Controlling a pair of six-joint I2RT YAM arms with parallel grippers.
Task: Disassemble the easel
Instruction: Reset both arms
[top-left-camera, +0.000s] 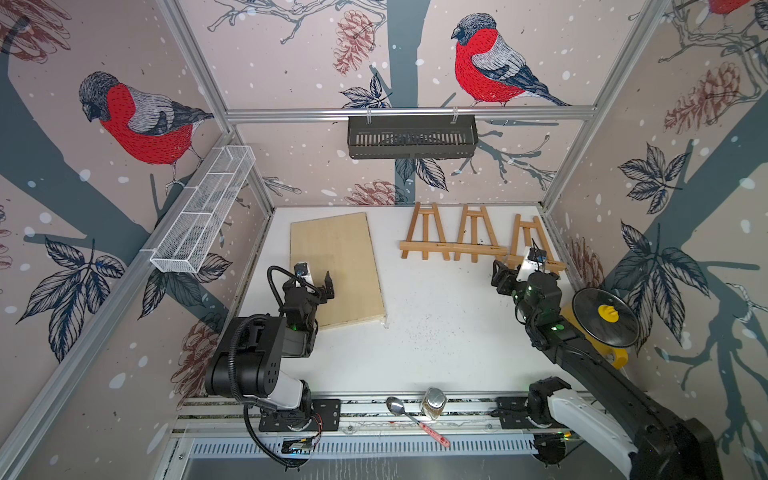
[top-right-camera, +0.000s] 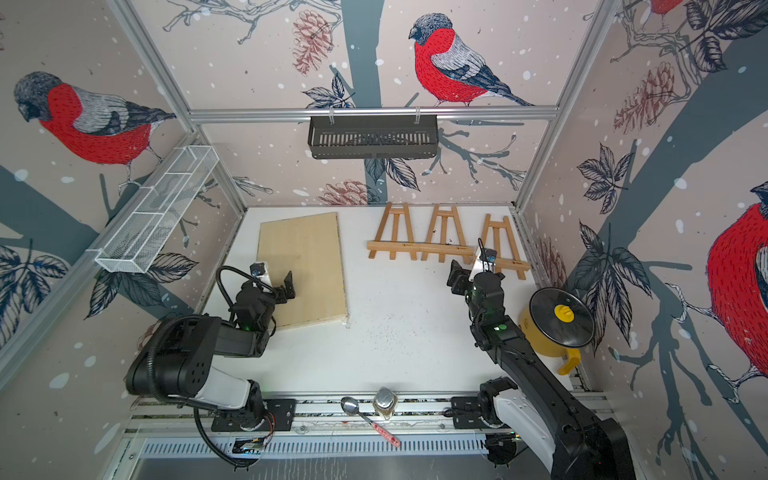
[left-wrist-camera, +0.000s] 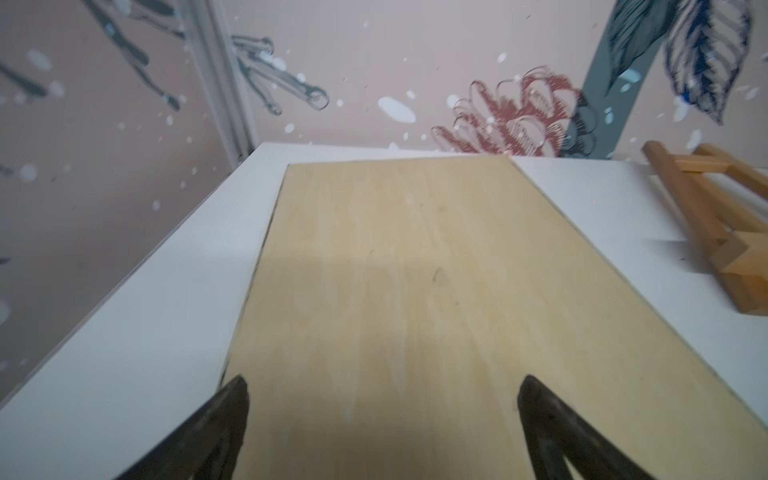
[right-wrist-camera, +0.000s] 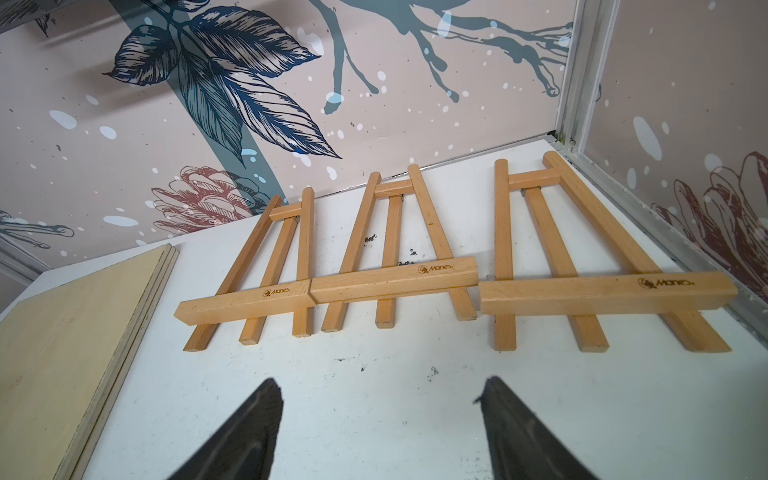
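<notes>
Three small wooden easels lie flat in a row at the back right of the white table: the left easel (top-left-camera: 424, 239) (right-wrist-camera: 266, 297), the middle easel (top-left-camera: 473, 239) (right-wrist-camera: 395, 282) and the right easel (top-left-camera: 528, 237) (right-wrist-camera: 602, 291). A pale plywood board (top-left-camera: 336, 270) (left-wrist-camera: 415, 270) lies flat at the back left. My left gripper (top-left-camera: 316, 277) (left-wrist-camera: 384, 380) hovers open over the board's near left part, holding nothing. My right gripper (top-left-camera: 513, 266) (right-wrist-camera: 382, 381) stands open over bare table just in front of the easels, close to the right one, with nothing between its fingers.
A yellow pot with a dark glass lid (top-left-camera: 604, 318) sits at the right edge beside my right arm. A spoon (top-left-camera: 395, 405) and a small jar (top-left-camera: 433, 402) rest on the front rail. A white mesh basket (top-left-camera: 203, 216) and a black basket (top-left-camera: 411, 137) hang on the walls.
</notes>
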